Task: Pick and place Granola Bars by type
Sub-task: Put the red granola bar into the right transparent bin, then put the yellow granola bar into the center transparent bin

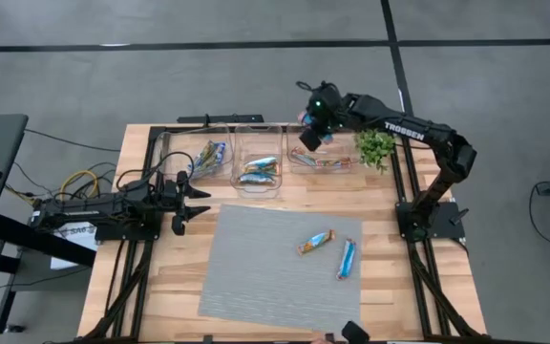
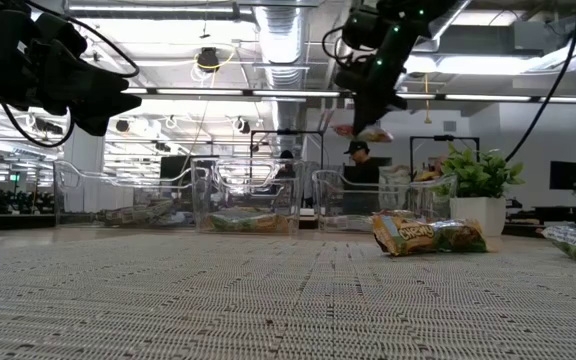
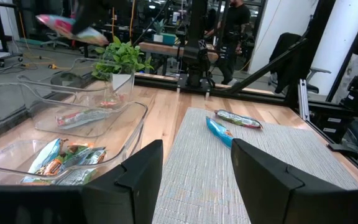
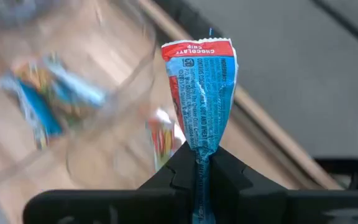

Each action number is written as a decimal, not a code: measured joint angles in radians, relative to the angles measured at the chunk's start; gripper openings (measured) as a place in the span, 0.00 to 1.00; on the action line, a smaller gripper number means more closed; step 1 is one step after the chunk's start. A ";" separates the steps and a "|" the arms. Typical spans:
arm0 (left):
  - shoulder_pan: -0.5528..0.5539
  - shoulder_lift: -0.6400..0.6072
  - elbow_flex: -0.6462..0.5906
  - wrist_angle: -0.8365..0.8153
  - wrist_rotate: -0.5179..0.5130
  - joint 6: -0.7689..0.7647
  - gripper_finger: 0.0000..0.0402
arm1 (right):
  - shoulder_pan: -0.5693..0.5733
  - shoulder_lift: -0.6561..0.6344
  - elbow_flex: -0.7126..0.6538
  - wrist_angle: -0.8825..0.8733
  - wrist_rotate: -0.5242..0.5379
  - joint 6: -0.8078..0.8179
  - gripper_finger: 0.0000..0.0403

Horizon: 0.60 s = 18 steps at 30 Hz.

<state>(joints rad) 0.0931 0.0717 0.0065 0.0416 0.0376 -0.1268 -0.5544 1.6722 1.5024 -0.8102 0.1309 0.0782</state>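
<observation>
Clear plastic bins, three of them, stand in a row along the far edge of the bench (image 1: 160, 287). The left bin (image 1: 208, 156) holds several granola bars in multicolour wrappers; the exact count cannot be told. The middle bin (image 1: 259, 168) holds about three bars with silver-blue wrappers. The right bin (image 1: 325, 161) holds at least one bar in an orange-red wrapper lying flat on its floor, as the left wrist view shows.

Two more bars lie on the grey woven mat (image 1: 256, 277), near its right edge and close together without touching: a multicolour bar (image 1: 317, 242) set at a slant, and just right of it a bright blue bar (image 1: 347, 259) lying nearly along the mat's edge.

One blue-and-red bar (image 4: 202, 93) is in the air. The right gripper (image 1: 315, 130) pinches it by one end, jaws pressed together on the wrapper, and holds it above the right bin.

The left gripper (image 1: 187, 199) waits over the bench's left side, just off the mat's left edge, its jaws spread and holding nothing.

A small potted plant (image 1: 375, 146) stands at the far right corner, just beside the right bin.
</observation>
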 joint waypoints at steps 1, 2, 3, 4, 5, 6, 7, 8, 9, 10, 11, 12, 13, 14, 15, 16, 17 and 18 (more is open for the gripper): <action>0.000 0.000 0.000 0.000 0.000 0.000 0.46 | 0.004 0.000 0.000 -0.031 0.000 0.000 0.06; 0.000 0.000 0.000 0.000 0.000 0.000 0.46 | 0.006 0.000 0.000 -0.059 -0.001 0.000 0.06; 0.000 0.000 0.000 0.000 0.000 0.000 0.46 | 0.010 0.000 0.000 -0.088 -0.001 0.000 0.07; 0.000 0.000 0.000 0.000 0.000 0.000 0.46 | 0.013 0.000 0.000 -0.116 -0.001 -0.003 0.08; 0.000 0.000 0.000 0.000 0.000 0.000 0.46 | 0.013 0.000 0.000 -0.140 -0.001 -0.012 0.08; 0.000 0.000 0.000 0.000 0.000 0.000 0.46 | 0.011 0.001 0.000 -0.160 -0.001 -0.028 0.09; 0.000 0.000 0.000 0.000 0.000 0.000 0.46 | 0.011 0.001 0.000 -0.174 -0.001 -0.044 0.10; 0.000 0.000 0.000 0.000 0.000 0.000 0.46 | 0.011 0.001 0.000 -0.183 0.000 -0.055 0.12; 0.000 0.000 0.000 0.000 0.000 0.000 0.46 | 0.011 0.001 0.000 -0.185 0.000 -0.058 0.13; 0.000 0.000 0.000 0.000 0.000 0.000 0.46 | 0.011 0.001 0.000 -0.183 0.000 -0.058 0.15; 0.000 0.000 0.000 0.000 0.000 0.000 0.46 | 0.011 0.001 0.000 -0.182 0.000 -0.060 0.17; 0.000 0.000 0.000 0.000 0.000 0.000 0.46 | 0.011 0.001 0.000 -0.177 0.000 -0.061 0.19; 0.000 0.000 0.000 0.000 0.000 0.000 0.46 | 0.011 0.001 0.000 -0.173 0.000 -0.061 0.21; 0.000 0.000 0.000 0.000 0.000 0.000 0.46 | 0.011 0.001 0.000 -0.170 0.000 -0.061 0.24; 0.000 0.000 0.000 0.000 0.000 0.000 0.46 | 0.011 0.001 0.000 -0.167 0.000 -0.061 0.26; 0.000 0.000 0.000 0.000 0.000 0.000 0.46 | 0.011 0.001 0.000 -0.168 0.000 -0.061 0.29; 0.000 0.000 0.000 0.000 0.000 0.000 0.46 | 0.011 0.001 0.000 -0.168 0.000 -0.061 0.32; 0.000 0.000 0.000 0.000 0.000 0.000 0.46 | 0.011 0.001 0.000 -0.168 0.000 -0.061 0.35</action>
<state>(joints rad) 0.0930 0.0716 0.0063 0.0418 0.0376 -0.1268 -0.5434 1.6733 1.5024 -0.9781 0.1307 0.0174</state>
